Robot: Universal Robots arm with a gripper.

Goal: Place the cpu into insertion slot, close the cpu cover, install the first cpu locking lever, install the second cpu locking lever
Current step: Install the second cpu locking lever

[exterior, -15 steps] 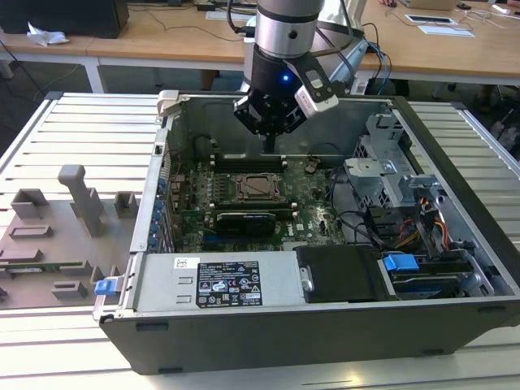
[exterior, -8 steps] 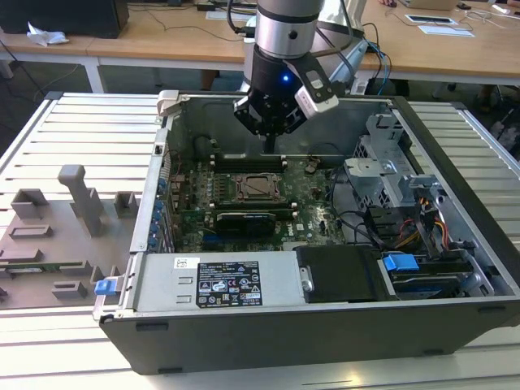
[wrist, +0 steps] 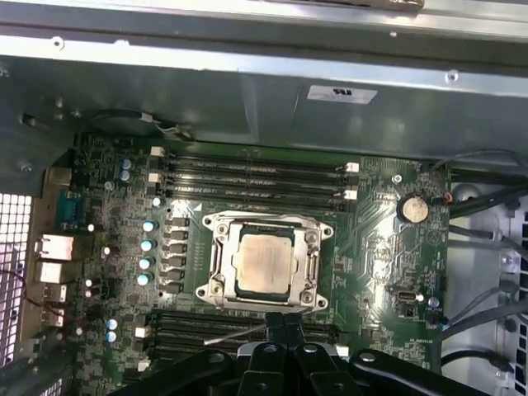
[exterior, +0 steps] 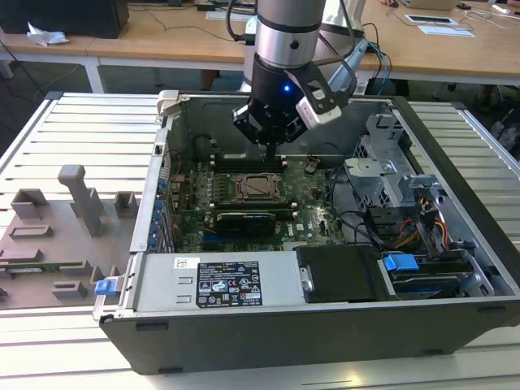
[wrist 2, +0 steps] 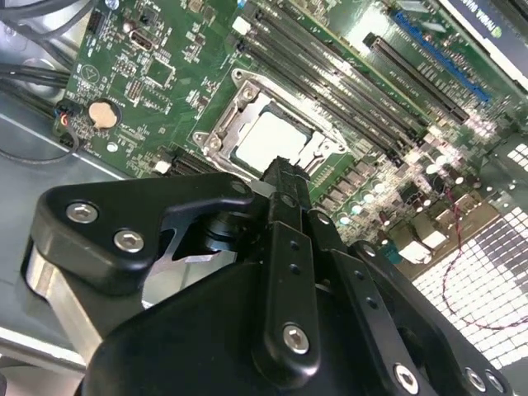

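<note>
The arm reaches down into an open PC case (exterior: 455, 171) that lies on a slatted table (exterior: 73, 130). The gripper (exterior: 270, 149) hangs just above the motherboard (exterior: 195, 199), over the memory slots (wrist: 256, 165) on the far side of the socket in the exterior view.

The cpu (wrist: 264, 264) sits in the insertion slot (wrist: 266, 304), silver top showing. The cpu cover (wrist: 309, 256) lies flat over it, its window framing the chip (corner screws visible on the frame). In the second wrist view the cpu (wrist 2: 268, 140) and cover (wrist 2: 239, 103) sit just beyond the fingers (wrist 2: 285, 177), not touched. A thin wire lever (wrist: 235, 334) lies along the socket's near edge in the first wrist view, next to the finger tips; can't tell whether it's latched.

The fingers look pressed together w/ nothing between them, seen in both wrist views.

Elsewhere in the exterior view: a grey fixture tray (exterior: 57, 236) on the table at the exterior view's left, a PSU (exterior: 227, 280) along the case's near edge, a blue clip (exterior: 400, 262) by the drive bay at the exterior view's right. A coin cell (wrist: 412, 208) sits on the board near the cables (wrist: 487, 223).
</note>
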